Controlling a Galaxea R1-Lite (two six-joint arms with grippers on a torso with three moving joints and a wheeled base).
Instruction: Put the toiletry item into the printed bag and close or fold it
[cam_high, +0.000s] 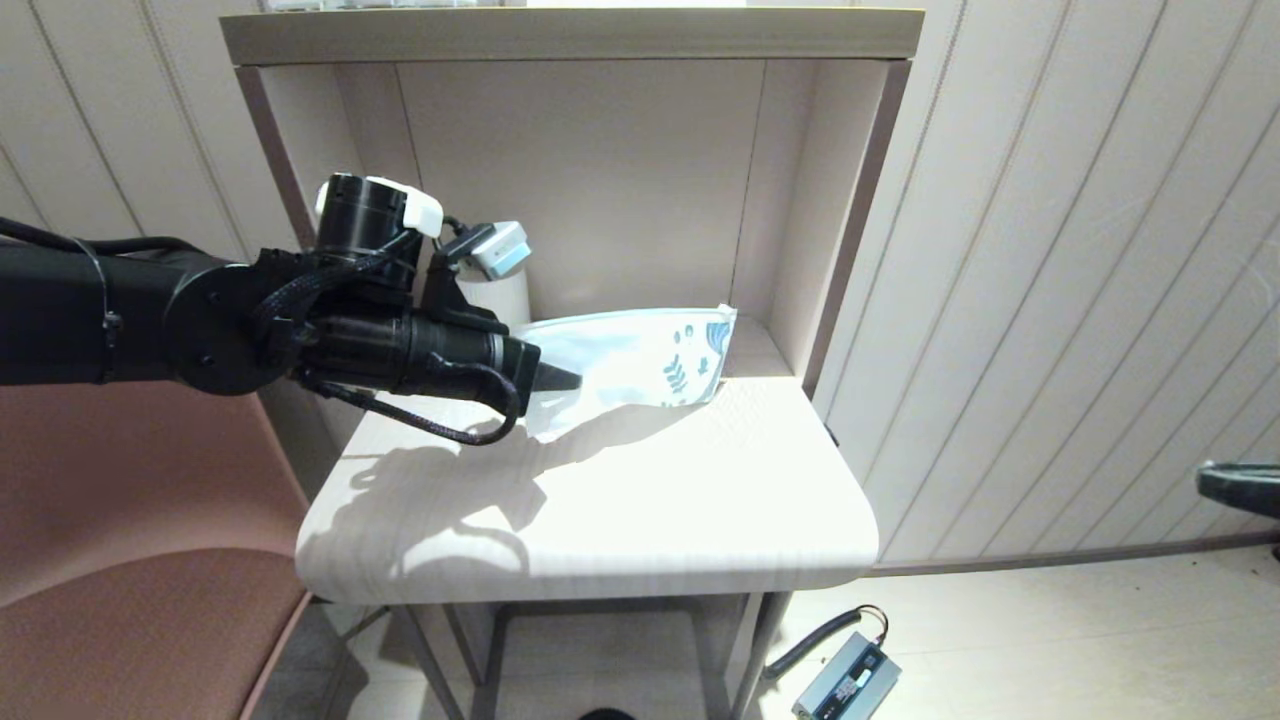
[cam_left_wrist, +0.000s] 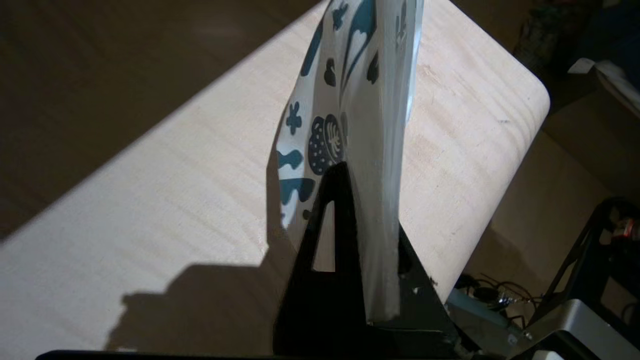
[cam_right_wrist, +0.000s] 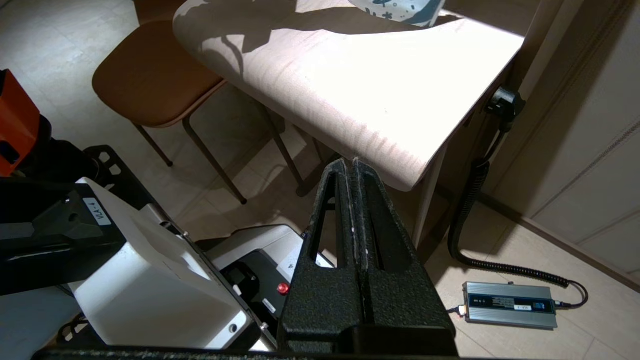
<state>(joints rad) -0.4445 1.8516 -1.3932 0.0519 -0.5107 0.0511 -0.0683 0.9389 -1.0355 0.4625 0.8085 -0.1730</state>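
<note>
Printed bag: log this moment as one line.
left gripper: shut on printed bag, lifted edge | right gripper: shut, empty, off table | comb: unseen

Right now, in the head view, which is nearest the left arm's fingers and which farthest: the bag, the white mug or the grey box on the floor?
1. Bag: pinched in the left fingers, over the table's back.
2. Mug: just behind that wrist, in the alcove.
3. Grey box: on the floor, right of the table legs.

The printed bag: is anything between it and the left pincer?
No. The left pincer is already shut on one end of the printed bag, holding it up above the table.
</note>
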